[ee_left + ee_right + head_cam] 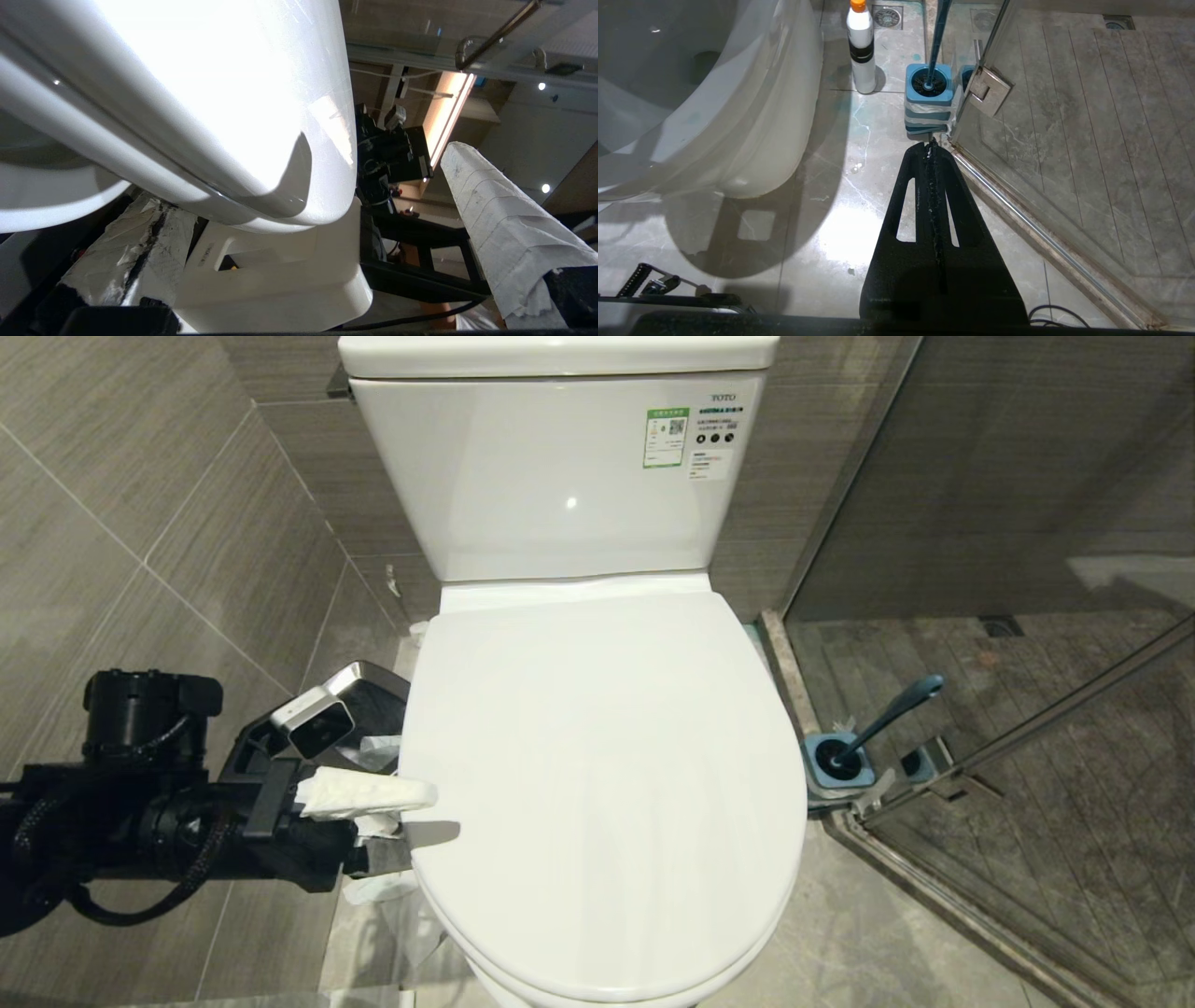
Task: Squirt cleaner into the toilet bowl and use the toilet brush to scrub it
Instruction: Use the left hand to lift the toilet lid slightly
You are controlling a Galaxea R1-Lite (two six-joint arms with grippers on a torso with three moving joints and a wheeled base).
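Note:
The white toilet lid (597,775) is partly raised, so the inside of the toilet bowl can be seen; the bowl's outer wall (738,116) shows in the right wrist view. My left gripper (411,831) is open at the lid's left edge, its fingers (373,793) wrapped in white paper, one above the lid's edge (280,154) and one below. The toilet brush (882,723) stands in its blue holder (928,88) on the floor to the right of the toilet. A white cleaner bottle (860,46) with an orange cap stands beside the holder. My right gripper (930,149) is shut, empty, pointing down at the floor near the holder.
A bin (369,683) with a plastic liner stands against the wall, close behind my left arm. The glass shower door (1055,709) and its metal hinge (987,88) run just right of the brush holder. The cistern (560,467) rises behind the lid.

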